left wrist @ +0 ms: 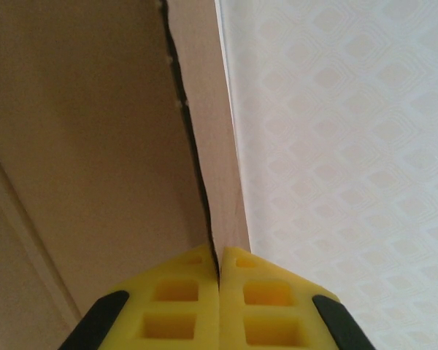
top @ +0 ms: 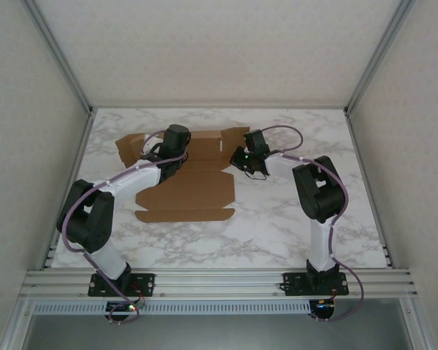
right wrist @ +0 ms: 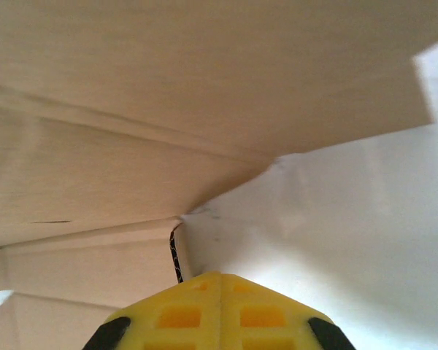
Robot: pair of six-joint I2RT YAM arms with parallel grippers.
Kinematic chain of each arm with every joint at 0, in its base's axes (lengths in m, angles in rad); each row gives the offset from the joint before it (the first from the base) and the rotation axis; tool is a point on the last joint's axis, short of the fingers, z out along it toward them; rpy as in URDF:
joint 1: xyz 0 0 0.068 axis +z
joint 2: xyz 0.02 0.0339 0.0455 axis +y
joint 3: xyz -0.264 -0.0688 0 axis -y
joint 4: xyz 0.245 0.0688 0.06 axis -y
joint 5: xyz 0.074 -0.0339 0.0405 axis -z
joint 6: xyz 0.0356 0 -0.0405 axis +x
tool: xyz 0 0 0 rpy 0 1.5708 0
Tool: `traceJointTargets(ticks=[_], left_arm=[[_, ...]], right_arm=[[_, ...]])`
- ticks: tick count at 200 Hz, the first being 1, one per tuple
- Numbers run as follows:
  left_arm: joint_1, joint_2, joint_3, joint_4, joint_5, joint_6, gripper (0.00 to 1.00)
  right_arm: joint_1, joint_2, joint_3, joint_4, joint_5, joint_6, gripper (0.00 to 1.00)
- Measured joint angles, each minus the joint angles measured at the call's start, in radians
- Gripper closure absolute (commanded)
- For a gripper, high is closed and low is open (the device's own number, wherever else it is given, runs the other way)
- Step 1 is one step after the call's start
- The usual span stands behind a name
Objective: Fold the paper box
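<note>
Left gripper (left wrist: 219, 257): yellow fingers pressed together on the thin edge of the box's far wall. The card rises out of the pinch, and the enclosure wall (left wrist: 350, 146) stands behind it. In the top view the gripper sits over the middle of the far wall.

Paper box (top: 190, 191): brown die-cut blank at the middle of the table (top: 277, 226), its far wall and end tabs standing and its near part flat. The wide far strip of panels and tabs runs left to right, and a narrower panel with a rounded lip reaches toward the near edge.

Long axis: left to right across the table, square to the line of both arms' reach.

Right gripper (right wrist: 220, 278): fingers closed tip to tip, with no card visible between them. It sits low at the far-right edge of the blank. In the right wrist view a corner of card lies just beyond the tips, and a larger panel hangs tilted above.

Governing relation: both grippers are at the far side of the box. The left one holds the top edge of the raised far wall near its middle and the right one stands just beside the far-right end. Each end is nearer its own-side arm.

Judgement: the far wall is already raised along its left-to-right crease. The near panel lies flat and is not yet folded.

Risk: the thin card may buckle or slip if only one end rises.
</note>
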Motion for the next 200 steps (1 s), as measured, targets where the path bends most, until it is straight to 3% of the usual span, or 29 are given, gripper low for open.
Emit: traceJointTargets(ticks=[79, 200], left_arm=[[-0.001, 0.0, -0.003, 0.008, 0.005, 0.0, 1.0], [-0.001, 0.0, -0.003, 0.011, 0.015, 0.0, 1.0]], right_arm=[[0.042, 0.01, -0.01, 0.114, -0.074, 0.072, 0.97], [0.068, 0.124, 0.062, 0.102, -0.059, 0.097, 0.93]])
